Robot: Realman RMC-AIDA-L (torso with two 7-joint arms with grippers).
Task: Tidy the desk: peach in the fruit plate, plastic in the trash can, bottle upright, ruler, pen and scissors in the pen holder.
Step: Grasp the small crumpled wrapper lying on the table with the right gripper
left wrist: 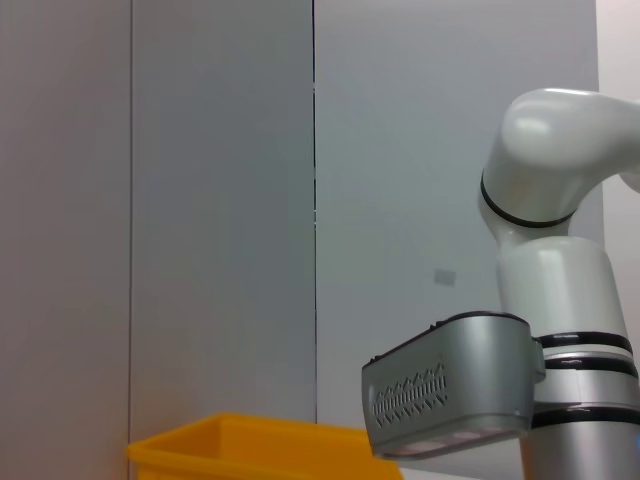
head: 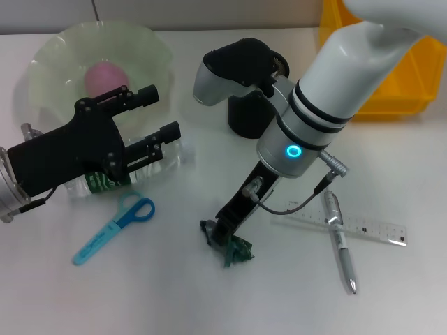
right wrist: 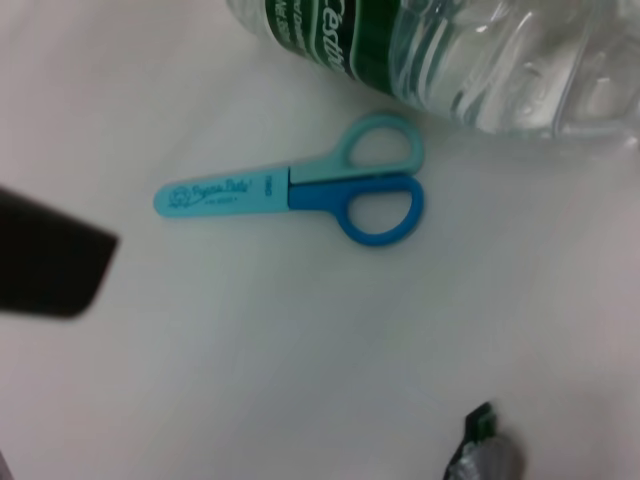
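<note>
At lower centre of the head view the right gripper (head: 227,237) is closing on the crumpled green plastic (head: 237,251) on the desk (head: 174,293), not yet binned. Pen (head: 340,241) and ruler (head: 349,225) lie crossed at lower right, scissors (head: 115,227) at lower left. At centre left the left gripper (head: 157,115) hangs spread over the lying bottle (head: 133,171). Upper left, the peach (head: 105,75) sits in the fruit plate (head: 49,63) (the one job done); the pen holder (head: 246,118) looks untouched.

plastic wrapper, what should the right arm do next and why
Probably close the right hand on the plastic and lift it toward the yellow bin. The hand is down at the crumpled green plastic on the desk, seemingly touching it, though I cannot tell if it grips yet. The left hand hovers open over the lying bottle, so it is not in the way.
</note>
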